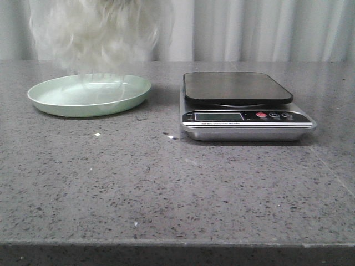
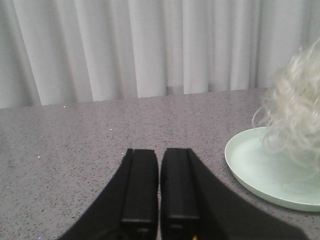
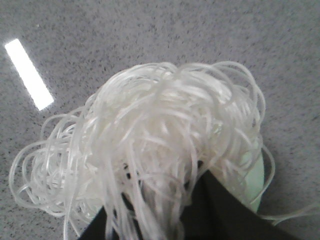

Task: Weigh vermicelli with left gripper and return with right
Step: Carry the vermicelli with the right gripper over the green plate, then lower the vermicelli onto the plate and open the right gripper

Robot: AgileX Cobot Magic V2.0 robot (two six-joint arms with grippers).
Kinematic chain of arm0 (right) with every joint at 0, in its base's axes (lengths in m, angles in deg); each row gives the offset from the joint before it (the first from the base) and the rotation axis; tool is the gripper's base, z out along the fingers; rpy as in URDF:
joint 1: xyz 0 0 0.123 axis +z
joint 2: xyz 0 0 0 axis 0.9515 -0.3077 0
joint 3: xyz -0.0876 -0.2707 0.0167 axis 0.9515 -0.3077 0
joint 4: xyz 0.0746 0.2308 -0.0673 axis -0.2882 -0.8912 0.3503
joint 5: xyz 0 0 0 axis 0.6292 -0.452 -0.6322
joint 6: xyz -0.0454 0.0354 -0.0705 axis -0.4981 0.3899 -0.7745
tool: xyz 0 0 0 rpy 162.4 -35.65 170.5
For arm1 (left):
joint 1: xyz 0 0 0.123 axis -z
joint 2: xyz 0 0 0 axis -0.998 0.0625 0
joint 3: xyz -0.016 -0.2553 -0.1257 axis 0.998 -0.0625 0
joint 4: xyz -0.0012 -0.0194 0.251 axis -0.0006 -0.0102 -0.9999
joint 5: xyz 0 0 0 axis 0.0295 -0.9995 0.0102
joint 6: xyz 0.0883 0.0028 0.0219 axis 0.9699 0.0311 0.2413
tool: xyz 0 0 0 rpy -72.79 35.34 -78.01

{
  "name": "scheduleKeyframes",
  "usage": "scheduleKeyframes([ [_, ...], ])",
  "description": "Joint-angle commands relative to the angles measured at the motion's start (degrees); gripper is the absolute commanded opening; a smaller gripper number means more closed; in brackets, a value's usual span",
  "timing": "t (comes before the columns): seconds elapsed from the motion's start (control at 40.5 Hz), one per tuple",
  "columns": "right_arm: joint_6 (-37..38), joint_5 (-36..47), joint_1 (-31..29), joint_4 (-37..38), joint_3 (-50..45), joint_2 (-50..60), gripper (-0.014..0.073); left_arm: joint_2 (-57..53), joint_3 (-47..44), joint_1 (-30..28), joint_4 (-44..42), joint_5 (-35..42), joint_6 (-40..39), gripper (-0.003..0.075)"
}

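Presently listed: a fluffy tangle of thin, translucent whitish vermicelli [image 1: 100, 30], seen blurred, hanging above the round pale green plate [image 1: 89, 95] at the far left of the speckled grey stone table [image 1: 177, 188]. The strands are clamped in the black right gripper [image 3: 165, 220], as seen in the right wrist view. The black left gripper [image 2: 159, 187] is seen low over the table beside the plate, its fingers nearly together, nothing between them. A silver digital kitchen scale with black platform [image 1: 238, 88] is placed right of the plate, unloaded.
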Motion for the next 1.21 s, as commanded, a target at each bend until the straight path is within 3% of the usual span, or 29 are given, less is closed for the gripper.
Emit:
scheduleKeyframes([
  [0.0,-0.46,5.14,0.56,-2.44,2.41,1.11,0.0151,0.21,1.56,0.48,0.7,4.21,-0.51,0.0137],
  [0.345,-0.46,8.29,1.11,-3.76,2.41,-3.63,0.0151,0.21,1.56,0.48,0.7,4.21,-0.51,0.0137],
  [0.789,-0.46,6.07,1.11,-5.25,3.8,-3.91,0.0163,0.21,1.56,0.48,0.7,4.21,-0.51,0.0137],
  [0.863,-0.46,5.02,1.11,-5.25,4.93,-3.91,0.023,0.21,1.56,0.48,0.7,4.21,-0.51,0.0137],
  [1.061,-0.46,4.56,1.05,-5.25,6.63,-3.83,0.0513,0.21,1.56,0.48,0.7,4.21,-0.51,0.0137],
  [1.184,-0.46,3.03,0.95,-5.25,6.63,-3.62,0.0561,0.21,1.56,0.48,0.7,4.21,-0.51,0.0137],
])
